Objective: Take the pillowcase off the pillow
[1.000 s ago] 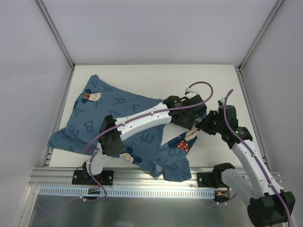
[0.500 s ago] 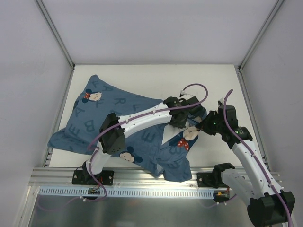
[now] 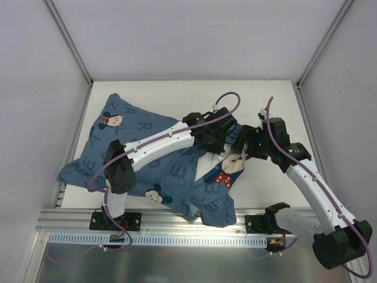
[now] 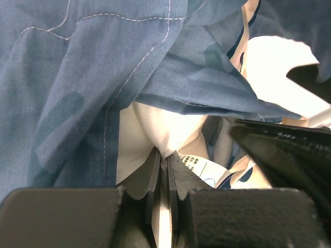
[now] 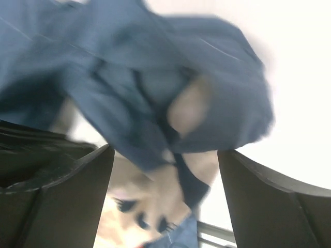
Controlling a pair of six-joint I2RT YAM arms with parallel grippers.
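Observation:
The blue printed pillowcase (image 3: 126, 127) lies across the table from far left to near centre. At its open end a patch of the white pillow (image 3: 203, 167) shows. My left gripper (image 3: 221, 147) reaches over the fabric to that opening. In the left wrist view the left gripper (image 4: 163, 157) is shut on a fold of the pillow (image 4: 155, 129), next to a printed tag (image 4: 199, 165), with the pillowcase (image 4: 103, 77) bunched above. My right gripper (image 3: 240, 150) hovers just right of it. In the right wrist view the right gripper (image 5: 165, 173) is open over the blurred pillowcase (image 5: 155, 77), gripping nothing.
The white table (image 3: 265, 100) is walled by grey panels at the back and sides. A metal rail (image 3: 177, 221) runs along the near edge, and a flap of pillowcase hangs over it. The two grippers are very close together, with the right finger (image 4: 289, 150) visible in the left wrist view.
The left gripper has shut on the white pillow fabric. The right gripper has opened and let go of the pillowcase. Both wrists have shifted slightly toward the far side.

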